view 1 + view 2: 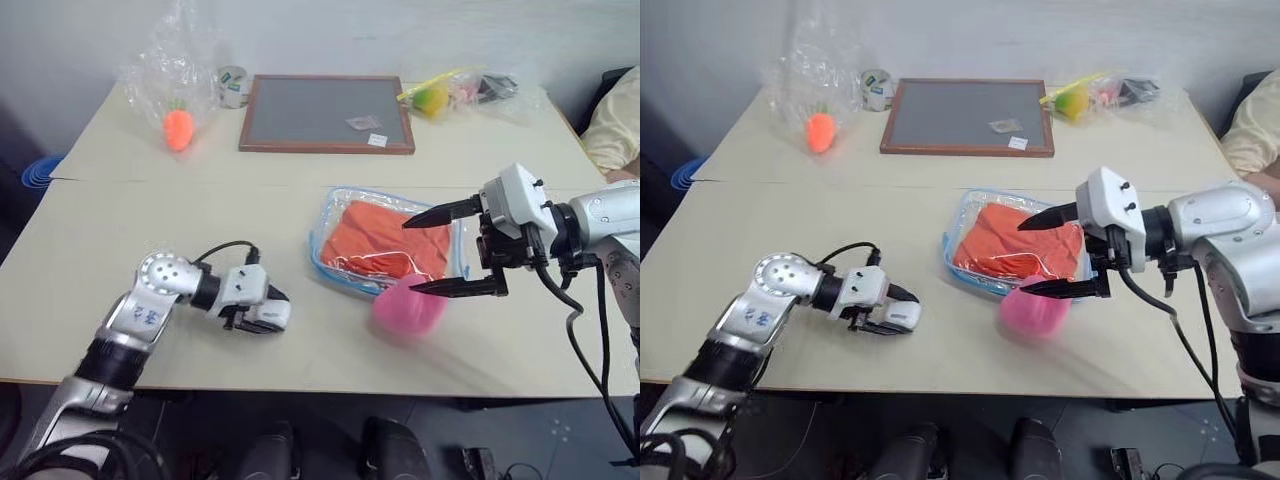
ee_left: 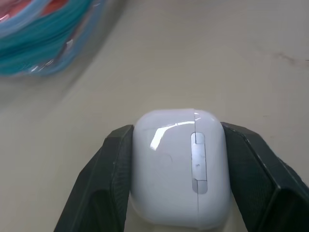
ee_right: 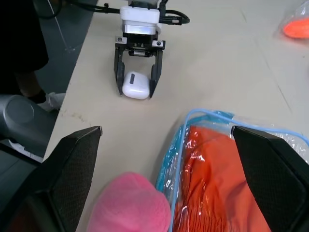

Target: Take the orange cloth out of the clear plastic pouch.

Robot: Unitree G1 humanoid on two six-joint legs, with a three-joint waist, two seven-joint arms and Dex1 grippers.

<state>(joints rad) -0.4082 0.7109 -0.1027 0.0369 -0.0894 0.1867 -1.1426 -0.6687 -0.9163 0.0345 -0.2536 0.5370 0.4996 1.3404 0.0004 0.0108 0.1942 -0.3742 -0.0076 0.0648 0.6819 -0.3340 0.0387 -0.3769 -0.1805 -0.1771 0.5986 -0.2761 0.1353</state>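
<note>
The orange cloth (image 1: 385, 245) lies folded inside the clear plastic pouch (image 1: 322, 245), which has light blue trim and rests flat on the table right of centre. My right gripper (image 1: 408, 256) hovers over the pouch's right side, wide open, one finger above the cloth and the other near the pouch's front edge. Nothing is between its fingers. My left gripper (image 1: 275, 312) is moving low over the table to the left of the pouch, apart from it. Its two fingers (image 2: 113, 164) press on the sides of a small white earbud case (image 2: 176, 169).
A pink plush toy (image 1: 408, 308) lies at the pouch's front corner, under my right gripper. At the back are a framed grey board (image 1: 325, 112), an orange carrot toy (image 1: 178, 128) in a crinkled bag, and bagged toys (image 1: 432, 98). A person's sleeve (image 1: 615, 120) is at the right edge.
</note>
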